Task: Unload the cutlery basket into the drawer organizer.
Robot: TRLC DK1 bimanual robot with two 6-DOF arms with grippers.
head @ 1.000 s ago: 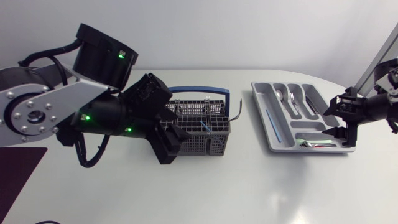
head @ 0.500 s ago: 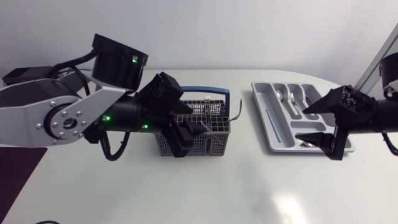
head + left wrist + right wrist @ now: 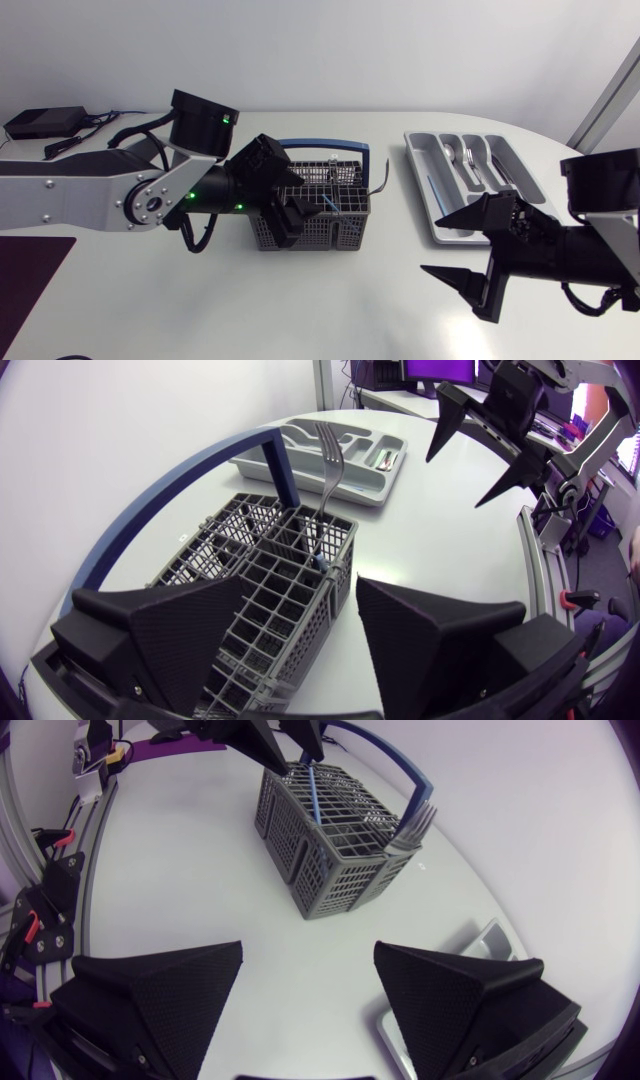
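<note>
Right pincer (image 3: 431, 242) now clear of organizer (image 3: 417, 158), spread; left pincer (image 3: 300, 583) spread over basket (image 3: 345, 215)

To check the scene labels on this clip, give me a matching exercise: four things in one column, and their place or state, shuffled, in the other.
Things:
1. fork
2. left gripper
3. right gripper
4. drawer organizer

Places or states:
A. open, over the bare table
B. already holds some cutlery
C. standing tines up in the cutlery basket
D. open, at the cutlery basket's end

Pairs: 1-C, 2-D, 3-A, 4-B.
</note>
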